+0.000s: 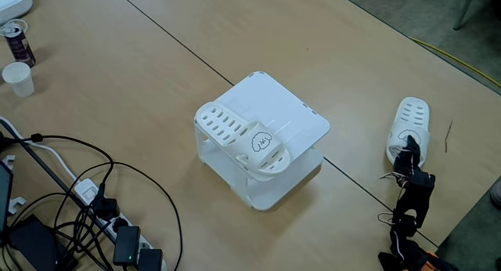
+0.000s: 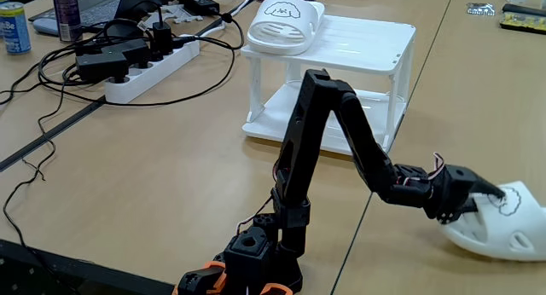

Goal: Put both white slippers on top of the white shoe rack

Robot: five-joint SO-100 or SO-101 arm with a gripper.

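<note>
One white slipper [image 1: 235, 131] [image 2: 284, 22] lies on the top panel of the white shoe rack [image 1: 301, 114] [image 2: 375, 43], puppy face up. The other white slipper [image 1: 412, 118] [image 2: 512, 231] rests on the table to the right of the rack in both fixed views. My gripper [image 1: 407, 155] [image 2: 488, 198] is at its puppy-face end. One finger lies over the upper band, the other reaches inside the foot opening, and the jaws are shut on that band. The slipper's sole looks to be on the table.
A power strip with black plugs and tangled cables [image 1: 94, 216] [image 2: 145, 60] lies to the left of the rack. A can [image 1: 17, 42] and a paper cup [image 1: 19, 78] stand at the far left. The arm's base [image 2: 256, 261] sits near the table edge.
</note>
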